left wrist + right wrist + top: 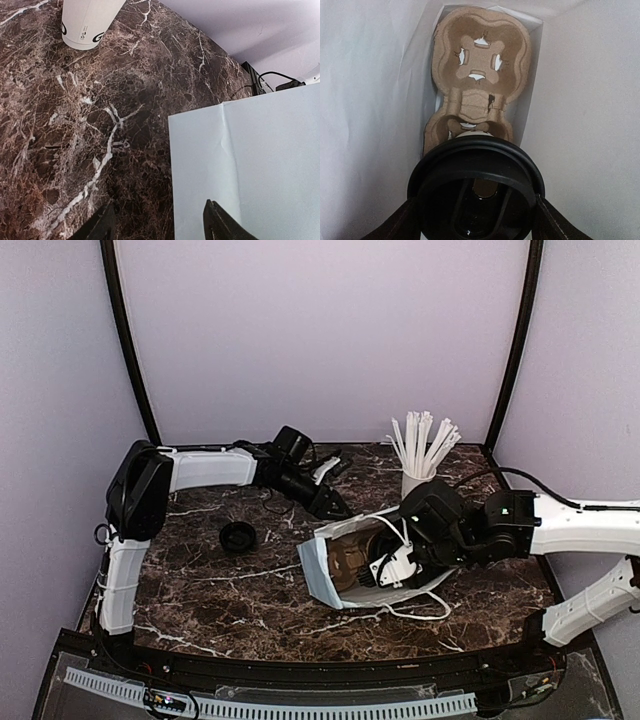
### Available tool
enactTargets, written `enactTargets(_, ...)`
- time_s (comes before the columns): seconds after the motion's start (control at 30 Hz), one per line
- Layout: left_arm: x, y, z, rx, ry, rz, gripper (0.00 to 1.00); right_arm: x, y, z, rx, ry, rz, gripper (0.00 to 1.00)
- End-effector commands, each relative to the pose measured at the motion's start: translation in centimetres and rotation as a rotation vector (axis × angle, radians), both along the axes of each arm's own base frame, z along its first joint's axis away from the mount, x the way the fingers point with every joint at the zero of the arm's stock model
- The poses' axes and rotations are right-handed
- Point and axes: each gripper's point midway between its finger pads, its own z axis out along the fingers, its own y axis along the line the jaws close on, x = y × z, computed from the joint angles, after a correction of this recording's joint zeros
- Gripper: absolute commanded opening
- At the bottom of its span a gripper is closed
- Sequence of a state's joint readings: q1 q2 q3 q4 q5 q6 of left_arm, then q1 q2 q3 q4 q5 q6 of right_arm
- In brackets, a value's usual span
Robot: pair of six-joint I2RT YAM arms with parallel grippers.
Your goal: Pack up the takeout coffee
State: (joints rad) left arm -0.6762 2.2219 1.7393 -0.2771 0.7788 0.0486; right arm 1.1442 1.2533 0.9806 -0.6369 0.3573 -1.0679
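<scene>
Takeout coffee [475, 160]: inside white paper bag [367, 100], black lid facing back at R wrist cam, white body mostly hidden under lid. Looks seated in, or right at, near well of brown pulp carrier [477, 55]; can't tell if fully bottomed. Clamped across lid rim by right gripper [476, 205], one finger [395, 227] each side, both touching rim, jaws wide to span lid.

Key relation: dead ahead of right gripper, no sideways offset. Long axis of cup in line w/ gripper's approach, pointing deeper into bag toward its bottom. Long axis of carrier crosswise to cup's, far well empty beyond cup. In top view, bag upright on table [200, 610], mouth open upward, string handles [430, 610] at front & back rims; hence one line only for push-in or pull-out.

Judged: placing step close to done. Next prob. let go and back out straight along that axis, w/o dragging lid or snagging handles.

L side: left gripper [161, 222] w/ fingers [102, 227] apart, nothing pinched; outside bag at its far side, bag edge just ahead. No path to cup through paper wall, so R by far the nearer arm.

Not to be mixed up: white cup of sticks [415, 483] behind bag; loose black lid [238, 536] on table, well apart to L.
</scene>
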Motion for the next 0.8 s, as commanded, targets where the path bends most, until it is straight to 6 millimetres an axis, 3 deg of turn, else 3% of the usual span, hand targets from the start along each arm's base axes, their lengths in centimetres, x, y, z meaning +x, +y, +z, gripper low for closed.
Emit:
enactTargets(0.0, -0.4, -0.4, 0.4, -0.047, 0.034, -0.032, 0.62, 0.6, 0.7, 0.2, 0.036, -0.007, 0.006, 0.51)
enactTargets(0.77, -1.9, -1.2, -1.8, -0.055, 0.100, -0.087, 0.62, 2.0, 1.1, -1.1, 0.087, -0.033, 0.005, 0.49)
